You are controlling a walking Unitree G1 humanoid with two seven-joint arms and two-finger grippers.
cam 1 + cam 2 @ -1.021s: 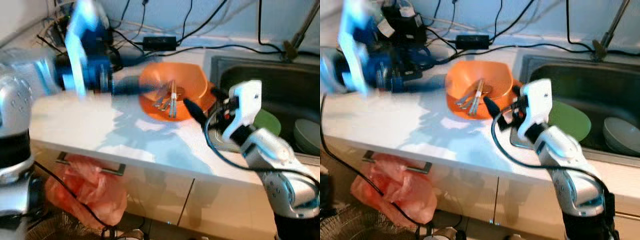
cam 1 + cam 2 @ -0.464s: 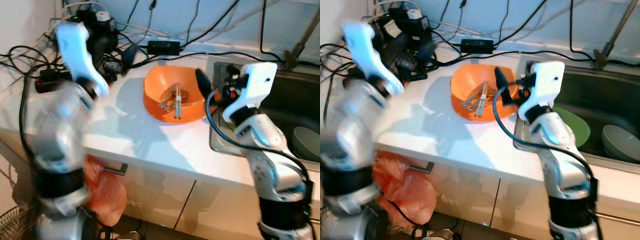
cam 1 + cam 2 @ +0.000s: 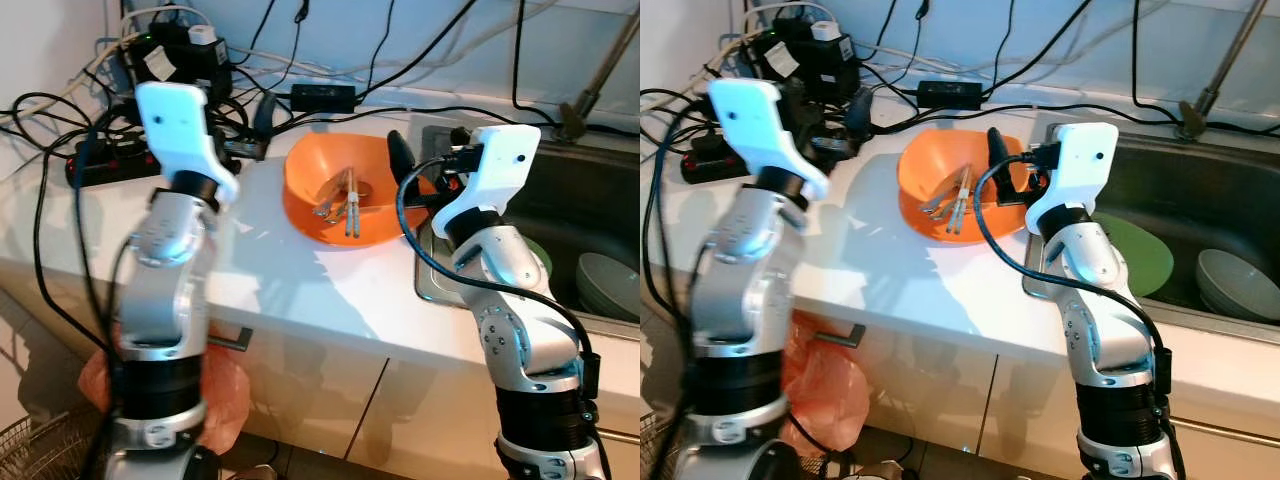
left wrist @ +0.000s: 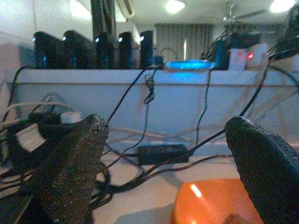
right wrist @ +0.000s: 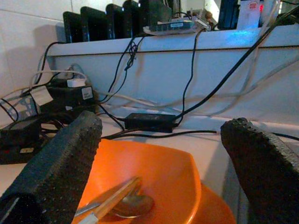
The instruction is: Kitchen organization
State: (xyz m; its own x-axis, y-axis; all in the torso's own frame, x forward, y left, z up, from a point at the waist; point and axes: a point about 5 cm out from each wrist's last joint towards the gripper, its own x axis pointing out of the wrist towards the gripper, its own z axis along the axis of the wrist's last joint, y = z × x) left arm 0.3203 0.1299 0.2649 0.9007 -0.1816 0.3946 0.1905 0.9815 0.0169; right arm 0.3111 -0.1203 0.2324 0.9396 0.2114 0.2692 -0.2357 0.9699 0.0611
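Note:
An orange bowl [image 3: 322,168] sits on the white counter [image 3: 300,290] beside the sink, holding chopsticks and metal cutlery [image 3: 345,200]. My right gripper [image 3: 410,175] hovers open at the bowl's right rim; in the right wrist view its fingers [image 5: 70,154] spread wide above the bowl [image 5: 159,172] and the cutlery [image 5: 117,203]. My left gripper [image 3: 258,130] is raised left of the bowl, open and holding nothing. In the left wrist view it faces the back wall, with the bowl's edge [image 4: 215,200] low between its fingers [image 4: 79,158].
A tangle of cables and power bricks [image 3: 170,60] fills the back left corner, with a black adapter [image 3: 322,97] behind the bowl. The sink [image 3: 590,190] at right holds a green plate [image 3: 1135,255] and a grey bowl [image 3: 610,285]. A red bag [image 3: 220,400] hangs below.
My left arm drew back from reaching across toward the bowl and now stands upright at its left. The right gripper rose from the bowl's front right to its right rim. The camera shifted.

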